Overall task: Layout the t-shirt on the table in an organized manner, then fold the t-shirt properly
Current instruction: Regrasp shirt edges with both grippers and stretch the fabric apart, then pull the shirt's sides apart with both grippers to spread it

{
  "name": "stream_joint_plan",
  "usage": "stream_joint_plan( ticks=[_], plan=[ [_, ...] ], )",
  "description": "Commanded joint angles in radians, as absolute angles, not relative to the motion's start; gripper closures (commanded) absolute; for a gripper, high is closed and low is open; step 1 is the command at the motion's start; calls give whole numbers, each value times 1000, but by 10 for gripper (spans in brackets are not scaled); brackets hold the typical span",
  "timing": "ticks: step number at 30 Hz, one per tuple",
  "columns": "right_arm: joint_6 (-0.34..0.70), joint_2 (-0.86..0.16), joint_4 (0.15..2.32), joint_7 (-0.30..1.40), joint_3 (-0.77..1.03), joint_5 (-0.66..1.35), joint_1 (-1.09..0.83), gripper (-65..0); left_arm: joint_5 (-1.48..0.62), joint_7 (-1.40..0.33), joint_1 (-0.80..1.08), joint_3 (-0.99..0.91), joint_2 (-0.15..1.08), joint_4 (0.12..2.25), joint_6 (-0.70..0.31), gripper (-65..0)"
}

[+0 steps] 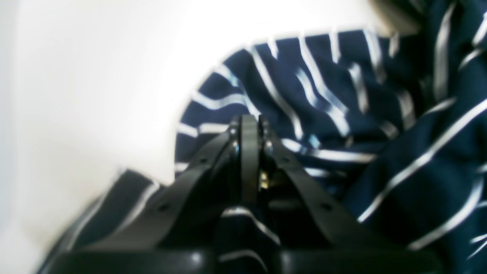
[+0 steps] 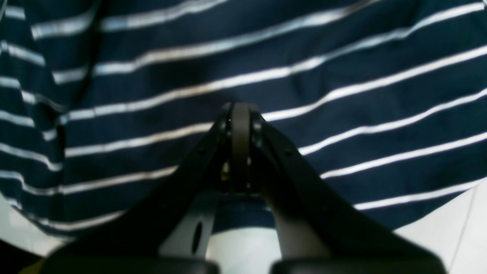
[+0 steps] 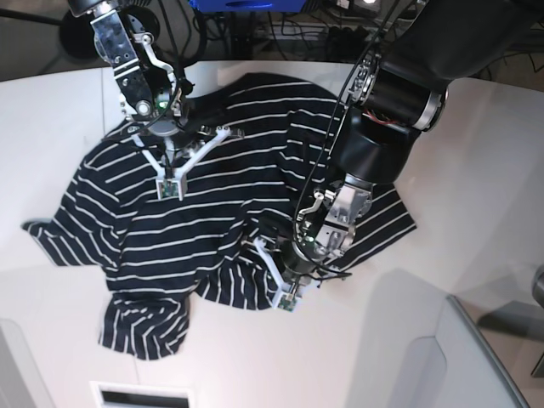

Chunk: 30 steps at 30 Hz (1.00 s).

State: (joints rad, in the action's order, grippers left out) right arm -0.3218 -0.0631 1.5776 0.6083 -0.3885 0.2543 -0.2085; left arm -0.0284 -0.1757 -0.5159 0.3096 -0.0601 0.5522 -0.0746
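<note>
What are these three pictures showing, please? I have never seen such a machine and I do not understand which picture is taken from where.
This is a robot with two arms. One picture looks down from above; the two blurry ones come from cameras on each wrist. A navy striped t-shirt lies crumpled on the white table. The left gripper is shut at the shirt's near edge, the right gripper is shut over its upper part. Whether either one pinches the cloth cannot be told.

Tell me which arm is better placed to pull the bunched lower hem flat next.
Probably left. The left gripper sits shut at the rumpled near edge of the t-shirt, beside the bunched folds. The right gripper is shut over the smoother upper chest, farther from that edge.
</note>
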Motion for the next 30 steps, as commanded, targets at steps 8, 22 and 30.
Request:
stream_joint_plan(
  ticks=[8, 22, 30],
  plan=[
    [-320, -61, 1486, 595, -337, 254, -188, 0, -31, -163, -522, 311, 5, 475, -65, 0],
    [-315, -211, 1305, 547, -177, 257, -48, 0, -42, -277, -124, 297, 208, 1046, -61, 0],
    [-315, -219, 1474, 619, -176, 257, -87, 0, -42, -303, -5, 295, 213, 1372, -59, 0]
  ],
)
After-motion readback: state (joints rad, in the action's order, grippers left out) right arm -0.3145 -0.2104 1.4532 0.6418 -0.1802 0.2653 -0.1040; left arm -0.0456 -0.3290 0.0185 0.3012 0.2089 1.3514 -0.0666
